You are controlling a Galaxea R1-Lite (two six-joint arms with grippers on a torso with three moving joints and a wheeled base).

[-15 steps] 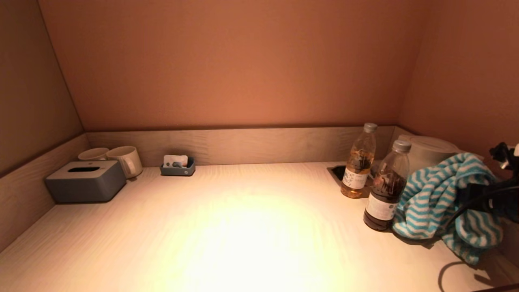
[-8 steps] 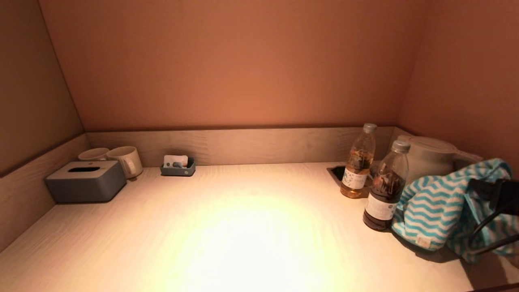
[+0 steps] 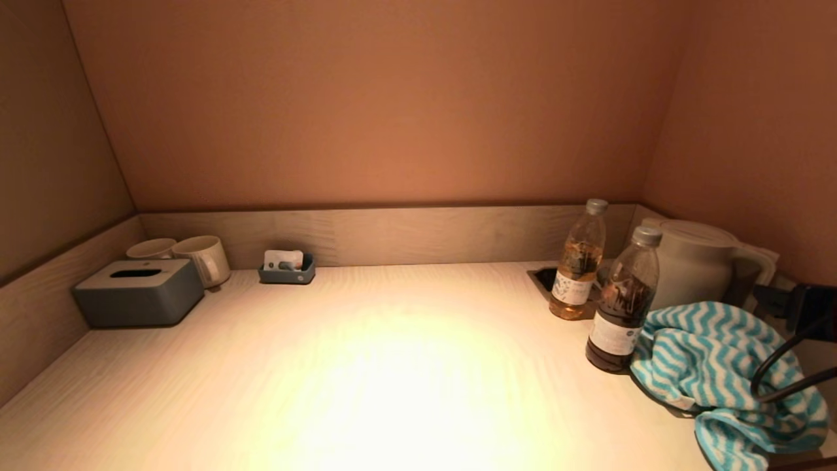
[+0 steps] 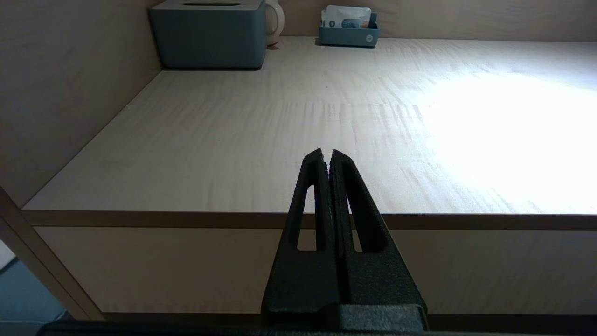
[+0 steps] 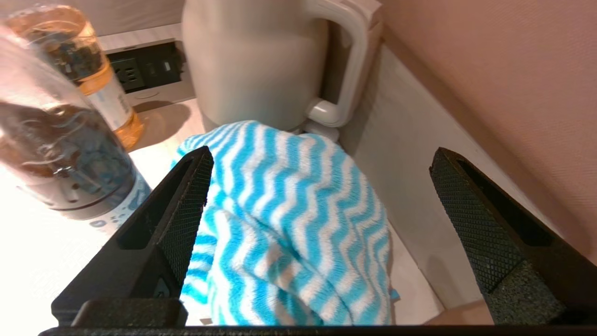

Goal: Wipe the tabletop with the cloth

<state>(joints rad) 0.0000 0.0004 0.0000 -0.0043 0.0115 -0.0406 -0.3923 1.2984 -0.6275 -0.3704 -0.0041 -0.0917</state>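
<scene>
I am looking down at a pale wooden counter set into an alcove with brown walls, a bright pool of light falling on its middle. The cloth, striped in turquoise and white zigzags, is lying in a rumpled heap at the counter's front right corner, touching the base of a dark bottle and sitting just in front of a pale kettle. A second bottle holding amber liquid is standing just behind the dark one, beside a recessed socket panel.

My right gripper is hanging over the cloth by the right wall, its jaws standing wide apart with the cloth between them but not clamped; one jaw is resting against or just beside the fabric, the other is well clear of it. In the head view only a dark part of this arm and its looping cable are showing at the right edge, the cable crossing over the cloth.

My left gripper is waiting low in front of the counter's front edge on the left side, its jaws pressed together on nothing.

At the back left corner a grey tissue box is sitting against the left wall, with two cream mugs just behind it. A small grey tray holding packets is sitting against the back wall, a little to the right of the mugs.
</scene>
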